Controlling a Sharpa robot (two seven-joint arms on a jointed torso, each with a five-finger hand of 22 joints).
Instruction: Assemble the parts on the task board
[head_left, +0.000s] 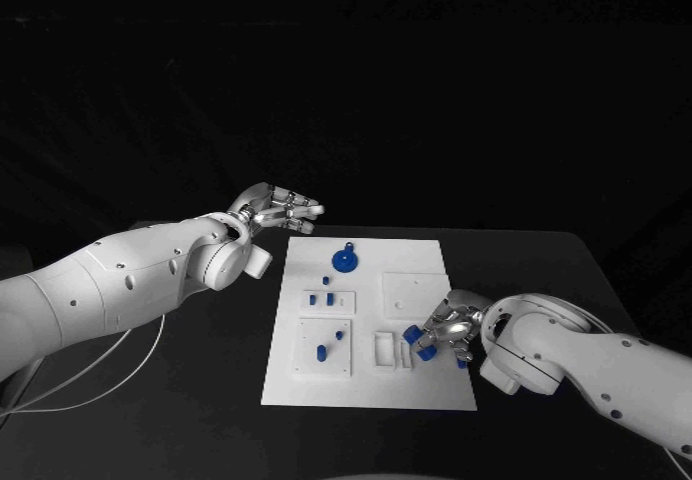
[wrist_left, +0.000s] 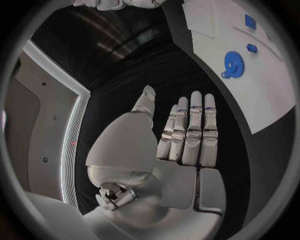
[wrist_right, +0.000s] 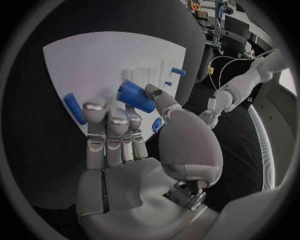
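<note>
Right hand (wrist_right: 134, 145) pinches a blue cylinder part (wrist_right: 135, 96), long axis tilted across the task board (head_left: 433, 395); left hand (wrist_left: 181, 137) flat, holding nothing.

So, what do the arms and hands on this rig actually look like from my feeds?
Both arms are smooth, rounded white shells dotted with small dark fastener holes. The left arm trails thin white cables near the table edge. The left hand and right hand are silver metal, with segmented fingers, pale rounded fingertips and a bulging grey thumb base.
</note>
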